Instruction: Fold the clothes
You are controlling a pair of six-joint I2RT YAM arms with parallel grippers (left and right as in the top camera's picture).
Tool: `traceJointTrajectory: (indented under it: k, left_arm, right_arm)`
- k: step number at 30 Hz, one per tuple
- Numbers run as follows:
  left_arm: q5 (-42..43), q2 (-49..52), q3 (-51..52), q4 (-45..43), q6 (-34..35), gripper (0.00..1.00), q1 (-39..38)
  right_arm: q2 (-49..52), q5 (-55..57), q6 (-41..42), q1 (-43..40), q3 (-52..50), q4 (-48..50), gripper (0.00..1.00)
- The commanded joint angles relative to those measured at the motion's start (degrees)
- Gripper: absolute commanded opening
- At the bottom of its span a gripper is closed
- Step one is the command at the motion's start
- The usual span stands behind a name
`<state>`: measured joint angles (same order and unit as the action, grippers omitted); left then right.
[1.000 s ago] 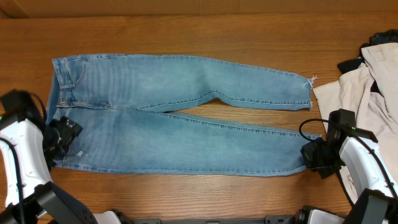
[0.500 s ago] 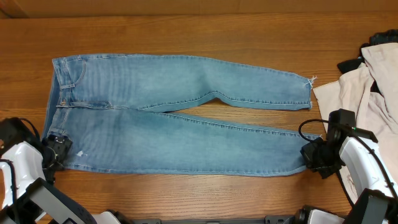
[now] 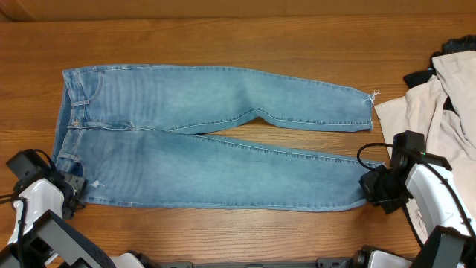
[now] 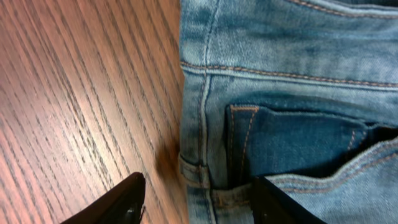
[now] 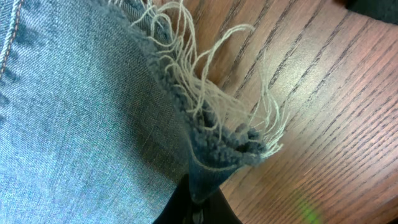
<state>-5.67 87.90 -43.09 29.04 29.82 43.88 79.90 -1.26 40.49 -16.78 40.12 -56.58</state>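
The light blue jeans lie flat across the table, waistband at the left, frayed hems at the right. My left gripper is open at the near waistband corner; in the left wrist view its fingers straddle the side seam beside the front pocket, one finger over wood, one over denim. My right gripper is shut on the near leg's frayed hem corner; the right wrist view shows the pinched hem with loose threads between the fingers.
A cream-beige garment lies piled at the right edge with a small black cloth beside it. The far leg's hem ends close to that pile. Bare wood shows around the jeans.
My left gripper has moved toward the table's near edge, from beside the waistband to its near corner. The right gripper and the jeans have stayed put.
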Motion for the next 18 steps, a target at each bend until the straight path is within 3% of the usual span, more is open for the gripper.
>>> traceJointTrajectory:
  k: [1, 8, 14, 18]
  left_arm:
    - [-1.4, 0.6, 2.7, -2.9, 0.0, 0.56, 0.3]
    - [-1.3, 1.2, 3.5, -5.8, -1.6, 0.38, 0.3]
    - [-0.7, 1.2, 3.5, -5.9, -2.5, 0.05, 0.3]
    - [-0.5, 1.1, 3.4, -5.3, -2.8, 0.04, 0.3]
  right_arm:
    - [0.0, 1.6, 0.0, -0.2, 1.3, -0.1, 0.04]
    - [0.0, 1.6, 0.0, -0.2, 1.3, -0.3, 0.04]
    - [0.0, 1.6, 0.0, -0.2, 1.3, -0.6, 0.04]
    - [0.0, 1.6, 0.0, -0.2, 1.3, -0.6, 0.04]
